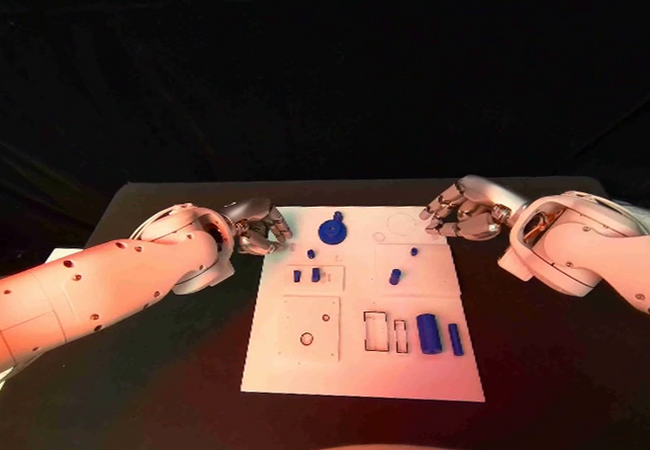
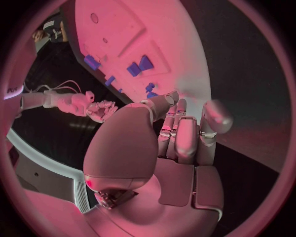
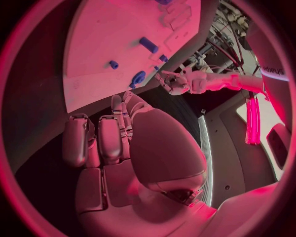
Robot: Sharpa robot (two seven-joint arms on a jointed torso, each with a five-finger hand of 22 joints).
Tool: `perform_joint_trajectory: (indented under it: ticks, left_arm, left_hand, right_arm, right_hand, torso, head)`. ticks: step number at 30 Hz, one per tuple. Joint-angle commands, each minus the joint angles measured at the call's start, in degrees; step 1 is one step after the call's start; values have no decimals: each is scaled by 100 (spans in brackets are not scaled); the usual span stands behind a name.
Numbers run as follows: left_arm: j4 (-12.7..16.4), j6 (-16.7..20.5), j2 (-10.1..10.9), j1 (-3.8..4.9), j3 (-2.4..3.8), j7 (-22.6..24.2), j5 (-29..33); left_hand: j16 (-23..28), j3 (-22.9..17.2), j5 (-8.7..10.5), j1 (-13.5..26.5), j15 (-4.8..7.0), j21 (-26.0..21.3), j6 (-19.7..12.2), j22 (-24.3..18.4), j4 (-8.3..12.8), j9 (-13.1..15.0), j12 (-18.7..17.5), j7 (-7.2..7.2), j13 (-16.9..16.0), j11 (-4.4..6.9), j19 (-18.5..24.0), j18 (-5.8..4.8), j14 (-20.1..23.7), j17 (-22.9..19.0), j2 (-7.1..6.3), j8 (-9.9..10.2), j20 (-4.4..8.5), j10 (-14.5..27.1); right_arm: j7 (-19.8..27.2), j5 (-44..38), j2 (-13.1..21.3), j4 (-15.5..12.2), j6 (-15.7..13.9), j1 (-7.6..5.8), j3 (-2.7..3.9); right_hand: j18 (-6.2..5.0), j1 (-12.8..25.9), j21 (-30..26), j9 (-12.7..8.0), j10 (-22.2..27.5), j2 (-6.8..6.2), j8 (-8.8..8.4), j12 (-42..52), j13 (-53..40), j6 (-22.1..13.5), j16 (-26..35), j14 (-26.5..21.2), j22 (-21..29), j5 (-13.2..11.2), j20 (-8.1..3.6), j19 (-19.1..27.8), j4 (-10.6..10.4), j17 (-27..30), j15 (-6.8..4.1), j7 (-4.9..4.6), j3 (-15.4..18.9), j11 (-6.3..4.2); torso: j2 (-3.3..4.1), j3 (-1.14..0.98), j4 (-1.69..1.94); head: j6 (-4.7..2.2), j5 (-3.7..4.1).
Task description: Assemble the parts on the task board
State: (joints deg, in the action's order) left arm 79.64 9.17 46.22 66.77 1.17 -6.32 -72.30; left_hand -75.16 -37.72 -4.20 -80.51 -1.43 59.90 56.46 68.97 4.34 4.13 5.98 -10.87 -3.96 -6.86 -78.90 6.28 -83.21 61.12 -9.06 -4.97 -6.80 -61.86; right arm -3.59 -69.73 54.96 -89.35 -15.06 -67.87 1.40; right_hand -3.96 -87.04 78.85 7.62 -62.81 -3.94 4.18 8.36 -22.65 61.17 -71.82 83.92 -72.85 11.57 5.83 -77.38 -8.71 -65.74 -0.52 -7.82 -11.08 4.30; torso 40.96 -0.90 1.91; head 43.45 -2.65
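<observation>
The white task board (image 1: 362, 367) lies in the middle of the black table. A round blue part (image 1: 332, 230) sits near its far edge, several small blue pegs (image 1: 316, 274) stand in its middle rows, and two larger blue cylinders (image 1: 429, 333) lie side by side at its near right. My left hand (image 1: 257, 229) hovers at the board's far left corner, fingers curled in, holding nothing. My right hand (image 1: 460, 212) hovers at the far right corner, also curled and holding nothing. The left wrist view shows my left hand (image 2: 179, 133) before the board (image 2: 166, 29). The right wrist view shows my right hand (image 3: 114, 136) beside the board (image 3: 105, 39).
Bare black table (image 1: 159, 389) surrounds the board on all sides. Outlined recesses (image 1: 376, 331) and a small ring hole (image 1: 306, 337) mark the board's near half. Each wrist view shows the opposite hand (image 2: 92, 106) (image 3: 175, 82) across the board.
</observation>
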Motion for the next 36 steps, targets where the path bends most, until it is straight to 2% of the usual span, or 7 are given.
perform_joint_trajectory:
  ticks: [1,4,7,11,18,24,36]
  left_arm:
    - [2,769,75,5,3,1185,2719]
    - [125,743,186,4,-38,1755,5001]
    - [356,542,291,0,-83,2251,6472]
    - [537,393,387,-4,-115,2537,7318]
    - [658,320,501,-8,-143,2697,7739]
    - [704,325,530,-9,-149,2699,7808]
    - [735,305,538,-9,-151,2662,7821]
  left_hand:
    - [77,-70,-26,-2,-2,-95,89,-59,-18,5,36,-35,0,-19,57,44,57,-141,49,-48,-7,-43]
    - [462,-12,-23,175,-7,-752,134,-483,-128,-5,167,-34,-25,6,392,177,347,-781,118,-68,-20,-194]
    - [797,265,-109,359,-2,-1406,142,-899,-204,-8,328,-9,-69,44,746,282,649,-1322,122,-97,-30,-304]
    - [1095,511,-118,459,-2,-1986,127,-1276,-261,-13,412,-8,-84,39,1043,375,920,-1802,177,-115,-38,-260]
    - [1193,641,-127,451,5,-2224,140,-1438,-249,-11,496,4,-99,49,1128,407,1011,-1991,239,-145,-34,-242]
    - [1207,672,-132,417,13,-2283,146,-1481,-221,-10,534,12,-106,56,1139,415,1027,-2031,265,-159,-28,-239]
    - [1224,694,-132,402,15,-2351,139,-1528,-202,-12,551,9,-108,57,1159,426,1043,-2071,266,-161,-25,-228]
  right_arm:
    - [-525,-1954,-32,-50,424,37,-1]
    - [-710,-2647,-85,-98,509,69,-1]
    - [-868,-3195,-171,-116,568,114,-2]
    - [-1002,-3571,-282,-87,629,157,-7]
    - [-1044,-3780,-456,-26,703,212,-34]
    - [-998,-3816,-552,-21,816,266,-46]
    - [-938,-3774,-639,-10,971,320,-56]
  right_hand:
    - [-6,3,42,11,-126,-111,-37,-147,370,79,-32,182,-54,-100,8,-68,-6,-3,0,49,-216,-20]
    - [-4,72,69,8,-251,-184,-46,-231,656,127,-42,188,-101,-196,-13,-101,-36,4,-3,68,-407,-24]
    - [-4,117,66,-3,-278,-252,-53,-317,875,127,-35,189,-103,-374,-22,-101,-52,29,1,98,-577,-50]
    - [-8,167,50,-17,-260,-309,-59,-377,1017,99,-13,184,-86,-445,-30,-86,-70,67,-7,111,-684,-51]
    - [-17,205,19,-35,-235,-369,-60,-426,1176,67,18,178,-52,-467,-38,-57,-72,114,-6,110,-812,-46]
    - [-19,213,10,-45,-217,-392,-59,-443,1260,53,25,178,-44,-465,-43,-51,-61,127,-13,108,-886,-46]
    - [-18,260,9,-43,-258,-378,-39,-430,1372,106,22,183,-51,-482,-61,-55,-65,130,-39,125,-993,-63]
  torso:
    - [0,1,7]
    - [-1,-2,12]
    - [6,12,8]
    - [2,5,5]
    - [6,2,0]
    - [7,6,16]
    - [5,4,0]
  head:
    - [-18,39]
    - [-32,80]
    - [-43,134]
    - [-42,156]
    - [-40,156]
    - [-22,141]
    - [-6,130]
